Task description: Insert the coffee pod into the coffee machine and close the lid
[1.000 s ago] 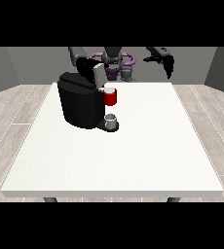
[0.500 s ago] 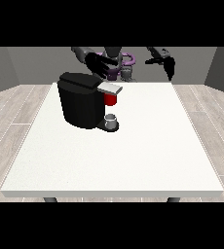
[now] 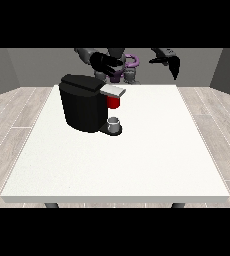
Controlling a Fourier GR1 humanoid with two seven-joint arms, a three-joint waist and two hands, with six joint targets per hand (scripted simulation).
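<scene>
Front view: coffee machine (image 3: 84,105), rigid and heavy; press its thin lid (image 3: 112,90). Behind it, hand at view's right (image 3: 174,64) hangs relaxed; you cannot tell the other's (image 3: 104,62) fingers.

torso (image 3: 123,70): I see a grey trunk behind the table's (image 3: 137,165) far edge, dark at its middle
cable (image 3: 132,59): a purple loop curving over the trunk's upper part
hand at the view's left (image 3: 105,62): black and glossy, on a grey forearm
hand at the view's right (image 3: 173,64): black, on a dark slim forearm beyond the table's far edge
</scene>
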